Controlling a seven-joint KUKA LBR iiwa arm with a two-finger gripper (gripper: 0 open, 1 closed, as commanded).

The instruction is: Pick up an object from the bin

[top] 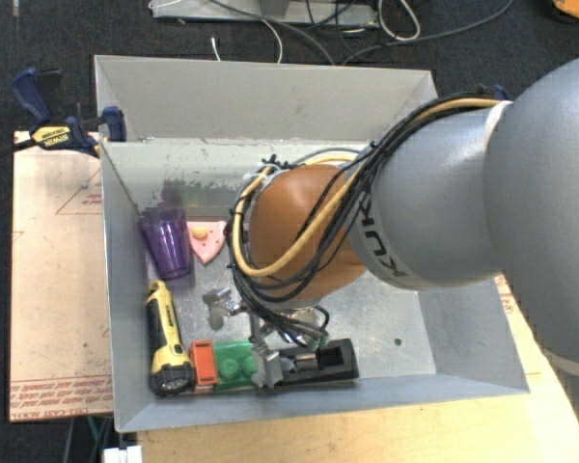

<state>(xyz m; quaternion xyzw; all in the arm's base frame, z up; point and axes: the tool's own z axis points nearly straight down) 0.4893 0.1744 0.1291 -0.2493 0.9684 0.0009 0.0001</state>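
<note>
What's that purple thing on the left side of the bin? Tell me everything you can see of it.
It is a small purple cup of see-through plastic. It sits close to the bin's left wall; whether upright or tipped is hard to tell. A pink wedge lies just to its right, and a yellow and black tool lies just below, perhaps touching it.

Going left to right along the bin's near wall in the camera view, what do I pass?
yellow-and-black handheld tool → orange block → green block → flat black object
</note>
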